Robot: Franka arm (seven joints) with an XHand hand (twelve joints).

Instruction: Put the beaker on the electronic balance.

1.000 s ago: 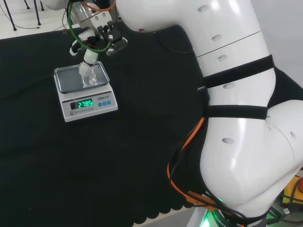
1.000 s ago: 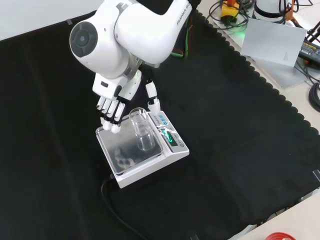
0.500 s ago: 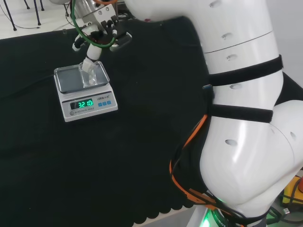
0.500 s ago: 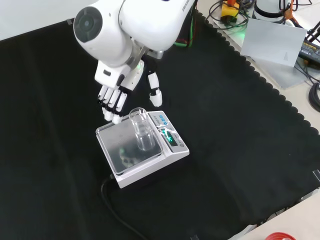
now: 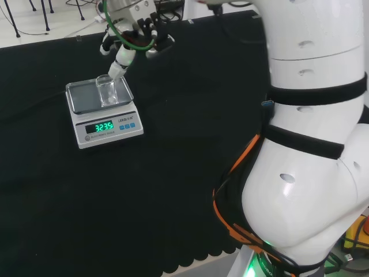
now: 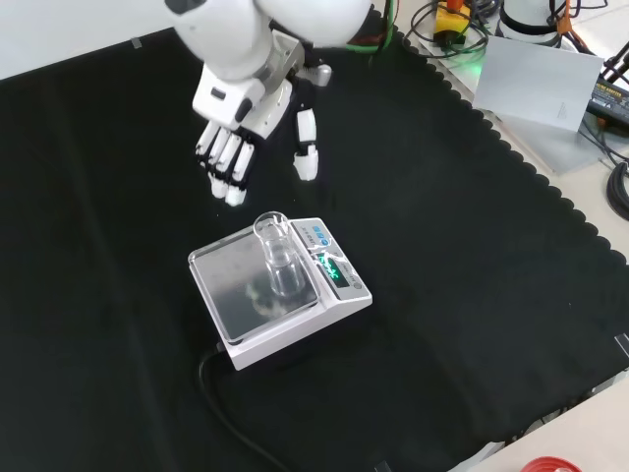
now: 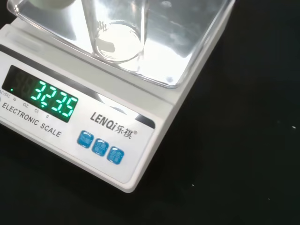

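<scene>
On the balance (image 6: pixel 280 305) pan we see the beaker (image 6: pixel 276 256) standing upright, apart from the robot hand (image 6: pixel 236 138), which hangs above with fingers straight and spread, over the black counter (image 6: pixel 472 256).

The hand (image 6: pixel 236 123) hangs in the air with its fingers (image 6: pixel 225 162) straight and close together, pointing down at the cloth, and the thumb (image 6: pixel 306 147) spread apart to the right in the front view. It holds nothing. In the head view the white arm (image 5: pixel 311 115) rises at the right.
</scene>
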